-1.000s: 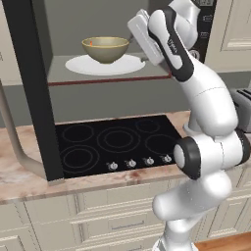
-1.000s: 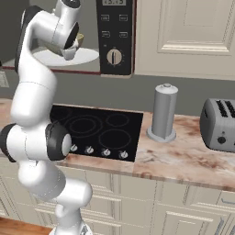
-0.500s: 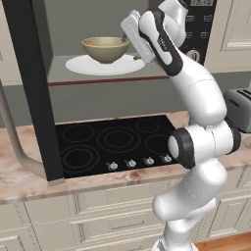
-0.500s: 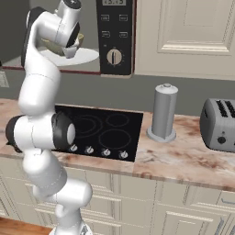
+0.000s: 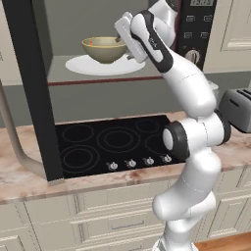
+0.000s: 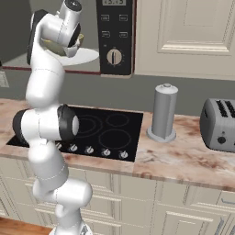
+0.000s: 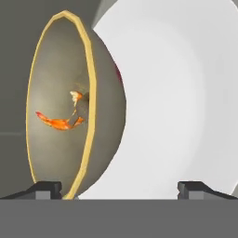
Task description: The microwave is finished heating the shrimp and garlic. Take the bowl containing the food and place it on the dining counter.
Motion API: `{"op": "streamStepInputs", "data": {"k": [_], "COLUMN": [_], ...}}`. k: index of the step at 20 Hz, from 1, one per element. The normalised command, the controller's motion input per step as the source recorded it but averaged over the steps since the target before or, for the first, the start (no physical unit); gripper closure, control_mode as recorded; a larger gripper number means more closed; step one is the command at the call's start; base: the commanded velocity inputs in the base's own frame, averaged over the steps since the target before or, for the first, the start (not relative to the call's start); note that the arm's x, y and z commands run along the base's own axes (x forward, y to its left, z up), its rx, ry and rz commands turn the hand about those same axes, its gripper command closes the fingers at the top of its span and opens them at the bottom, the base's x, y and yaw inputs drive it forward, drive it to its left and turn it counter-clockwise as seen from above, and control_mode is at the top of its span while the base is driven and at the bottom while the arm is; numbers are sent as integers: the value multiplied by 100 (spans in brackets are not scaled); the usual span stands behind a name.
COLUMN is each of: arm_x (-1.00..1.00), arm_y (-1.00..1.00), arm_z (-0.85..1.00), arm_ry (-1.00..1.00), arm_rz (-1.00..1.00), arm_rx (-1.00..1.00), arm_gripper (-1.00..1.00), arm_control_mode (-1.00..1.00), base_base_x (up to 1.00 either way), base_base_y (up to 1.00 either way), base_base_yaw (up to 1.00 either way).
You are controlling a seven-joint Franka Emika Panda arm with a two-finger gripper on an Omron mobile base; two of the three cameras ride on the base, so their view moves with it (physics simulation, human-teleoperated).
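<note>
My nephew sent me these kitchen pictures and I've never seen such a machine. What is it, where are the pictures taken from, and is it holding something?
It is a white robot arm in a computer-rendered kitchen. Two pictures come from cameras behind the arm, left and right; the third looks along its hand. The arm reaches up to an open microwave above a black cooktop. Inside, an olive bowl sits on a white plate, with an orange shrimp in it. The gripper is open beside the bowl's rim, holding nothing. On the marble counter stand a grey canister and a toaster.

Glossy white rounded arm (image 5: 191, 93) segments, dark joint bands.
</note>
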Motion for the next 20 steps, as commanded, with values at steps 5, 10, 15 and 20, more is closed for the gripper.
{"op": "streamStepInputs", "data": {"k": [5, 10, 15, 20], "arm_x": [40, 43, 36, 4], "arm_y": [9, 12, 6, 1], "arm_z": [-8, -7, -6, -19], "arm_ry": [0, 0, 0, 0], "arm_rz": [0, 0, 0, 0], "arm_rx": [0, 0, 0, 0], "arm_gripper": [-100, -100, -100, 100], "arm_control_mode": [-100, -100, -100, -100], "base_base_x": [0, 0, 0, 0], "base_base_y": [0, 0, 0, 0], "base_base_yaw": [0, 0, 0, 0]}}
